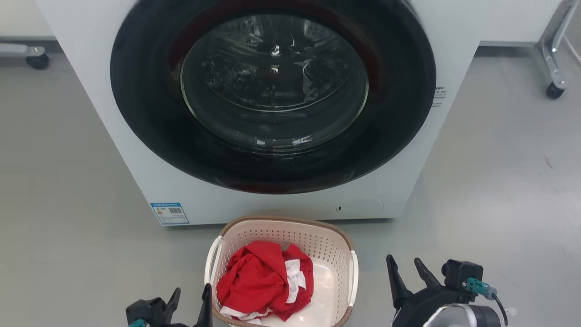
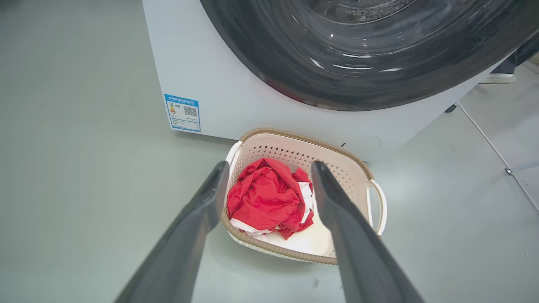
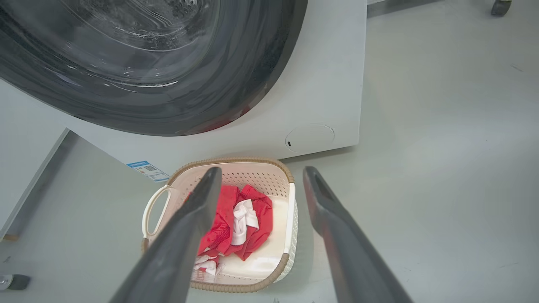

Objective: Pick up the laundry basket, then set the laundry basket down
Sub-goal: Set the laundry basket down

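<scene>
The laundry basket (image 1: 333,247) is cream plastic with perforated walls, a brown woven-look rim and white side handles. It stands on the grey floor just in front of the washing machine, holding a red and white garment (image 1: 265,281). My left gripper (image 1: 190,297) is open at the basket's left side, close to the left handle (image 1: 209,263). Standing apart to the basket's right, my right gripper (image 1: 407,268) is open and holds nothing. In the left wrist view the basket (image 2: 358,176) lies beyond the spread left gripper (image 2: 269,168). In the right wrist view the basket (image 3: 280,198) lies beyond the right gripper (image 3: 261,172).
A white front-loading washing machine (image 1: 408,181) with a large dark round door (image 1: 272,91) rises right behind the basket. Wheeled metal frames stand at the far left (image 1: 32,54) and far right (image 1: 553,68). Grey floor (image 1: 499,181) stretches on both sides.
</scene>
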